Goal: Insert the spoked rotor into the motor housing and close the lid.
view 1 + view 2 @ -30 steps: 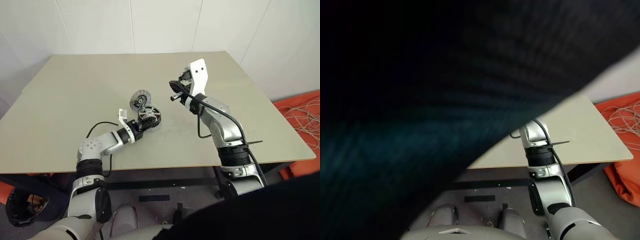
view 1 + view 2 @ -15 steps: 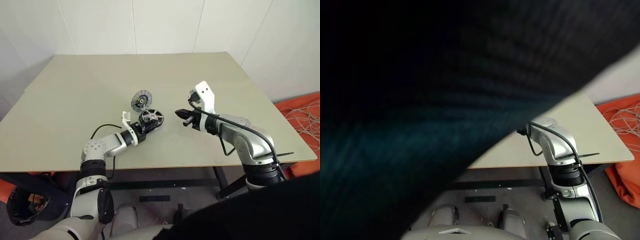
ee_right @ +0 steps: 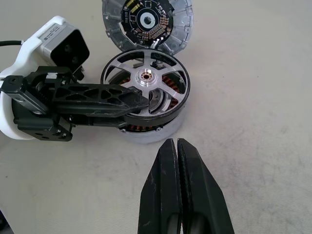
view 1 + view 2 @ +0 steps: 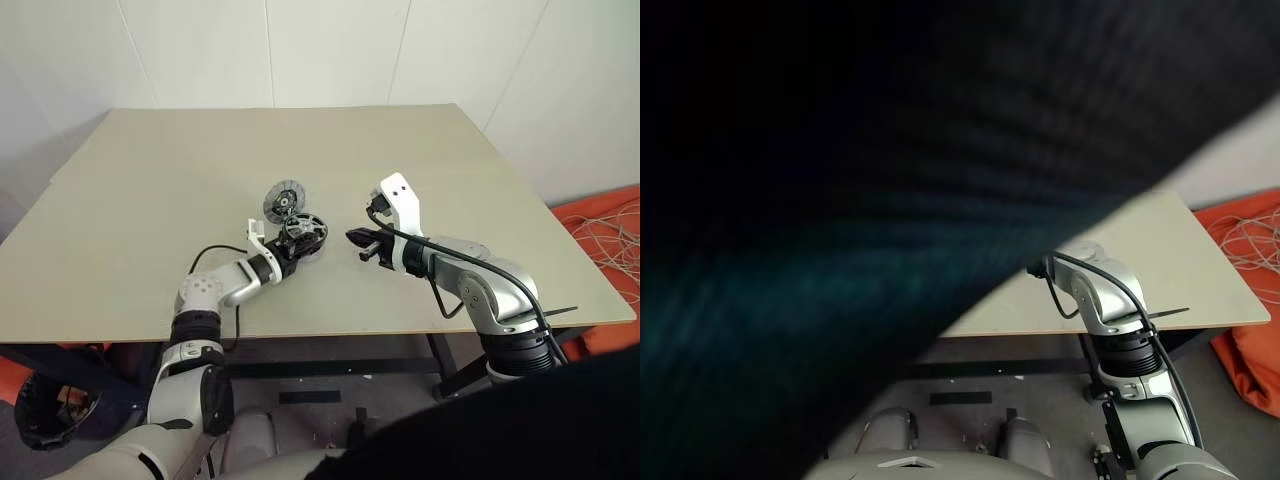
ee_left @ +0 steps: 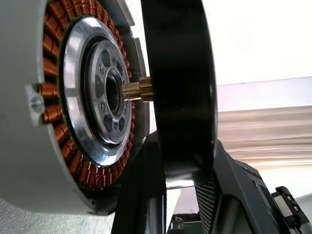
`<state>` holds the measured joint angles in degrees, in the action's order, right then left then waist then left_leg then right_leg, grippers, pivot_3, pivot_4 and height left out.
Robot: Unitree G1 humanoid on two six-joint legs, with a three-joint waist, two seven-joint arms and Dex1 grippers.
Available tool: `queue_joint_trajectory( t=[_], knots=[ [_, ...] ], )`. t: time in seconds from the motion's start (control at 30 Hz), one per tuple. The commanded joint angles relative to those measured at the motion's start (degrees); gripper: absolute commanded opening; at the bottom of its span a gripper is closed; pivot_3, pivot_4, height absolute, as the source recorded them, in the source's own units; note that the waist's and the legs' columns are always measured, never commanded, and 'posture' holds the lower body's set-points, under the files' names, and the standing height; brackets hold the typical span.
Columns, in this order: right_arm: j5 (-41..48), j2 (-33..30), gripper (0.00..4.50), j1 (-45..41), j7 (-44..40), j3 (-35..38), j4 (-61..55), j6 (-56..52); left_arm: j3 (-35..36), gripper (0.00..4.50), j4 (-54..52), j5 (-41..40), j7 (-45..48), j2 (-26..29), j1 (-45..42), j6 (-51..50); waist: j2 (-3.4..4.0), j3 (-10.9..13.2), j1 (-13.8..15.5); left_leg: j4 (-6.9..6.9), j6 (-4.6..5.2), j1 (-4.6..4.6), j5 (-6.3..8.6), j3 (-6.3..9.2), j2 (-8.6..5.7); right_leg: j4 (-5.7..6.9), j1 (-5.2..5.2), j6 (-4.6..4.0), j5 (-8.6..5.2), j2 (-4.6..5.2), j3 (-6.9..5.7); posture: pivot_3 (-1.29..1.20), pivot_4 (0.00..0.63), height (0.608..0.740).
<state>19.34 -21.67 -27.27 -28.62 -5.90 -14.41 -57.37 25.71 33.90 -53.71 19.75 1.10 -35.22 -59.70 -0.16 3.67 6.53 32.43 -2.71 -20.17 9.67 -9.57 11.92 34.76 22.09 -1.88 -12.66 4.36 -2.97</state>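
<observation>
Since the spoked rotor (image 3: 146,92) is still held above the motor housing (image 3: 151,127) mid-table (image 4: 150,180), I'd say insertion's not done yet and the lid (image 3: 145,22), lying just behind, still needs fitting. My left claw (image 3: 124,103) reaches level across the rotor, pinching its rim. My right claw (image 3: 176,165), pressed shut and empty, hovers nearby, angled down.

Head cameras look down over the table (image 4: 150,200), wrist cameras close on the motor housing (image 3: 146,129), sharing it
</observation>
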Motion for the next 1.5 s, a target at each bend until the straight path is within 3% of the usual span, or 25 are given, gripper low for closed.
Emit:
queue_joint_trajectory(
  t=[0.03, 0.37, 0.4, 0.57, 0.73, 1.07, 1.5],
  knots=[
    [-0.27, 0.09, 0.00, -1.42, 0.71, 0.62, -1.36, 1.83, -0.14, 0.44, 0.45, 0.52, 1.62, 0.60, -1.76, 0.94, 0.00, 0.00, 0.16, 0.00, 0.00, 0.00, 0.00, 0.00, 0.00, 0.00, 0.00, -0.04, 0.02, 0.00, 0.00, 0.00, 0.000, 0.740],
    [-0.31, 0.76, 0.00, -2.28, 2.08, 1.37, -0.32, 3.29, -2.32, 0.44, 0.03, 2.59, 2.64, 0.30, 0.23, 0.11, 0.00, 0.00, 0.70, 0.00, 0.00, 0.02, 0.00, 0.00, -0.01, 0.01, -0.01, -0.07, 0.04, 0.02, 0.00, 0.00, 0.000, 0.740],
    [-0.30, 0.83, 0.00, -2.36, 2.18, 1.43, -0.22, 3.43, -2.32, 1.16, 0.28, 2.54, 2.64, 0.30, 0.19, -0.20, 0.00, 0.00, 0.73, 0.00, 0.00, 0.04, 0.00, 0.00, -0.01, 0.01, -0.03, -0.07, 0.04, 0.03, 0.00, 0.00, 0.000, 0.740],
    [-0.24, 0.91, 0.00, -2.59, 2.48, 1.50, 0.00, 4.05, -1.53, 2.51, 1.85, 2.59, 1.34, 0.31, -0.27, -1.27, 0.05, -0.04, 0.76, 0.00, 0.01, 0.20, 0.00, 0.00, -0.04, 0.01, -0.19, 0.08, -0.04, 0.06, 0.00, 0.00, 0.000, 0.740],
    [-0.25, 0.84, 0.00, -2.55, 2.70, 1.49, 0.11, 4.41, -0.58, 2.51, 1.64, 1.74, 1.25, 0.94, -0.17, -2.62, 0.08, -0.05, 0.77, 0.00, 0.09, 0.41, 0.06, 0.01, -0.03, 0.00, -0.41, 0.17, -0.05, 0.06, 0.00, 0.00, 0.000, 0.740],
    [-0.60, 1.19, 0.00, -3.27, 2.69, 1.15, 1.81, 6.03, 2.39, 2.51, -9.02, -2.36, -0.63, 6.16, 6.60, -11.35, 0.09, -0.05, 0.47, -0.09, 0.00, 0.19, 0.00, 0.01, -0.02, 0.00, -0.10, 0.16, -0.03, 0.03, 0.00, 0.00, 0.000, 0.740],
    [-1.27, 1.67, 0.00, -3.90, 1.38, -0.02, 3.85, 8.98, 4.62, 2.51, -24.00, -10.22, -1.07, 6.01, 13.78, -15.30, 0.08, -0.05, 0.60, -0.06, 0.10, 0.08, 0.06, 0.01, -0.03, -0.01, -0.04, 0.18, -0.04, 0.04, -0.01, 0.00, 0.000, 0.740]
  ],
)
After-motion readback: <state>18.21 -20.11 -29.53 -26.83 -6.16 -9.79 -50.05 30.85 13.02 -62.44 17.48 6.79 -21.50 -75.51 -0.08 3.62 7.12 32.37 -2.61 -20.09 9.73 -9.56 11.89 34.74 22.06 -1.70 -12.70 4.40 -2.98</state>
